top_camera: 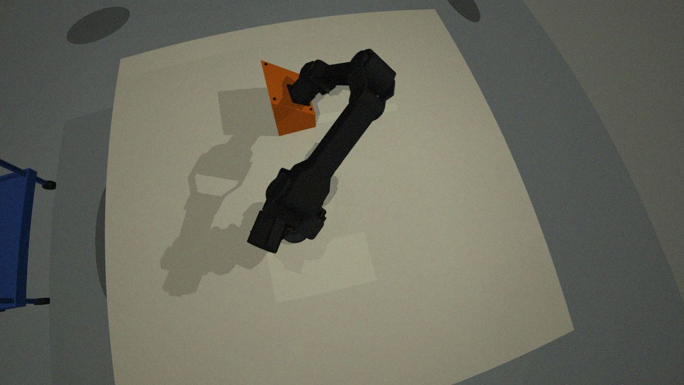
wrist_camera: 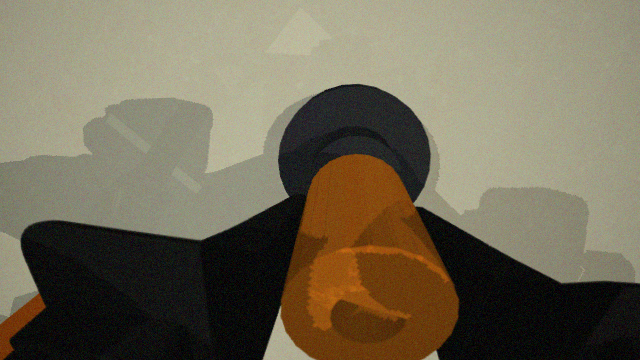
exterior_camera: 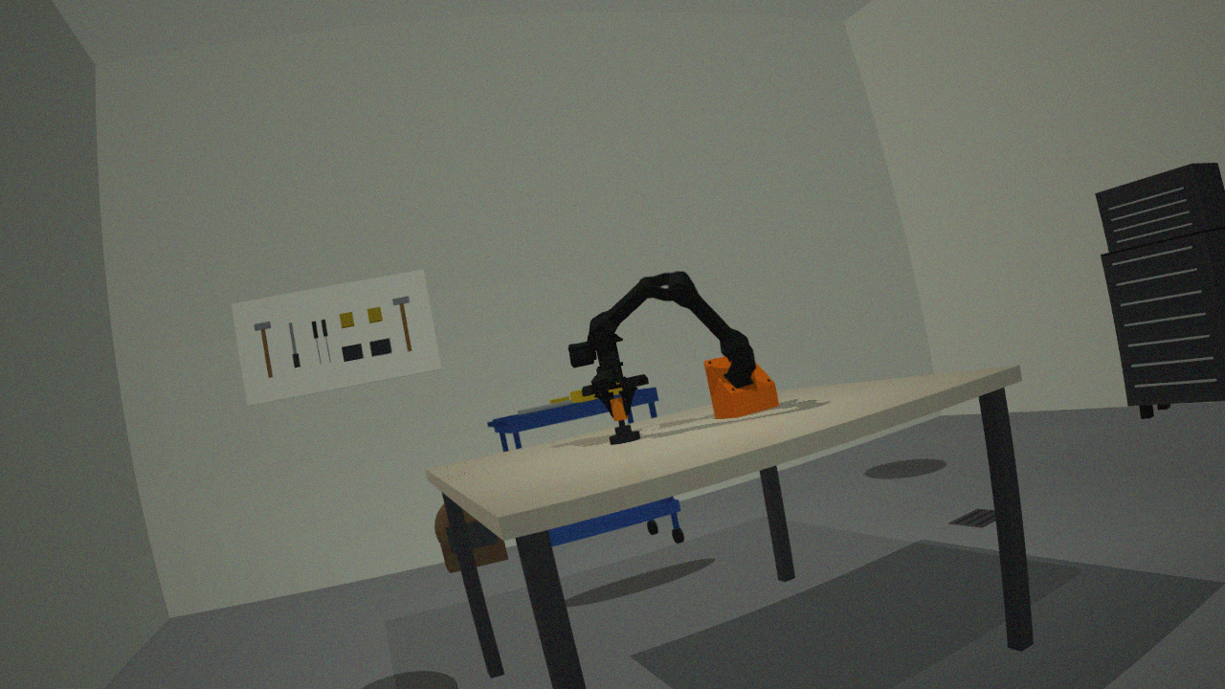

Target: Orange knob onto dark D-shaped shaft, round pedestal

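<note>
The orange knob (exterior_camera: 618, 408) (wrist_camera: 357, 195) stands roughly upright between my fingers. My gripper (exterior_camera: 619, 412) (wrist_camera: 356, 211) is shut on it, with a black finger on each side. A dark recess shows in the knob's near end in the wrist view. The round dark pedestal (top_camera: 295, 238) (exterior_camera: 624, 437) (wrist_camera: 350, 107) stands on the table directly below. In the exterior view a short dark stem (exterior_camera: 622, 425) shows between the knob's lower end and the wide pedestal base, so the knob is above the base. The knob hides the shaft's top and its flat side.
The arm rises from an orange mounting block (top_camera: 292, 119) (exterior_camera: 745, 401) on the pale table (top_camera: 430, 215) (exterior_camera: 857, 402). A blue cart (top_camera: 14, 229) (exterior_camera: 565, 415) stands on the floor beyond the table. Arm shadows fall around the pedestal.
</note>
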Controlling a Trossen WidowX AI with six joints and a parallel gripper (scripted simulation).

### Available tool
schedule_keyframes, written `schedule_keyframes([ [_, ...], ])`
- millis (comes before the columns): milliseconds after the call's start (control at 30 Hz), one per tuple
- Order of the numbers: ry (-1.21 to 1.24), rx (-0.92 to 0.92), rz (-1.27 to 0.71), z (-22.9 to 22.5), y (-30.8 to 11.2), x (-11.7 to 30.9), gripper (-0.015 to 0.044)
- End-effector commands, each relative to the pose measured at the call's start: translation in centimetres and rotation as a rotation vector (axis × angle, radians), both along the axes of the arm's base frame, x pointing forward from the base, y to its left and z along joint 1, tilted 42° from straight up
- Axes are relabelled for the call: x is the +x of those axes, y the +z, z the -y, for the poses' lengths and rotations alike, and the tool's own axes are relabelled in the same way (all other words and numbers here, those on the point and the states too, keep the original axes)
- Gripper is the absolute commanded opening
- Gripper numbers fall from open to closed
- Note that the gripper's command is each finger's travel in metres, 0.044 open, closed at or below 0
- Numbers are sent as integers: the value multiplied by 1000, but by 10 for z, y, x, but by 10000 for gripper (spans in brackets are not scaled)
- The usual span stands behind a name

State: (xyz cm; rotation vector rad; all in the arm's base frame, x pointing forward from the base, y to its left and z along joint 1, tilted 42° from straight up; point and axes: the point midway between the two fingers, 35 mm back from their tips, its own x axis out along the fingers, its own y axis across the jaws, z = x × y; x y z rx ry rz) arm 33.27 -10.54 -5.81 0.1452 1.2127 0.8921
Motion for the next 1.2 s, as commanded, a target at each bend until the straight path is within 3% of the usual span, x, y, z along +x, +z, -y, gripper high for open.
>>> schedule_keyframes([
  [0, 2, -1, 2, -1, -1, 0, 0],
  [1167, 159, -15, 140, -1, -1, 1, 0],
])
